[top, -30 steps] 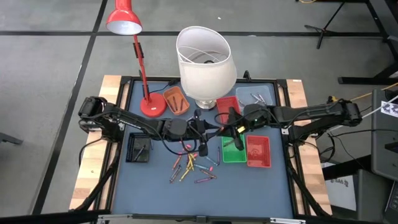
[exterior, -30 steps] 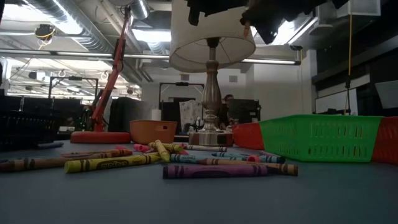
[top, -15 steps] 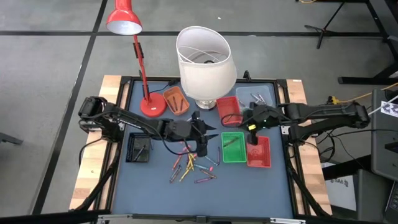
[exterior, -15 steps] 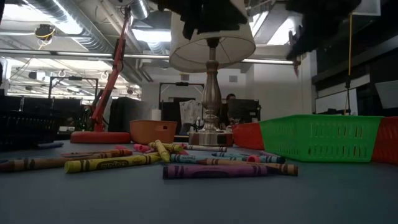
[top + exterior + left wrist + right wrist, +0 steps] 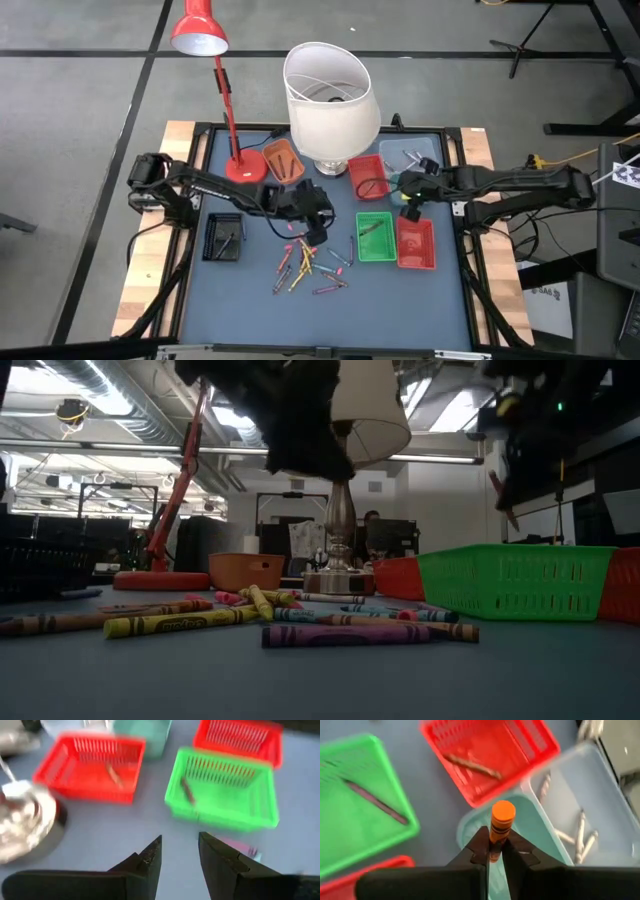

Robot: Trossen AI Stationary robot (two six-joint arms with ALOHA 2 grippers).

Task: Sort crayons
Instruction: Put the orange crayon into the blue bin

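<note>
Orange crayon clamped upright between right gripper fingers, above the pale teal tray (red tray just beside). Loose crayons lie mid-table; left gripper, fingers apart and empty, hangs over them.

lamp shade cut off at top, crayon labels too small to read

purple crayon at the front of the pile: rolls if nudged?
Probably: the purple paper-wrapped crayon looks round and lies flat on the smooth blue-grey table mat, so a sideways push may roll it. It seems stiff and light. The neighbouring yellow crayon might block it.
</note>
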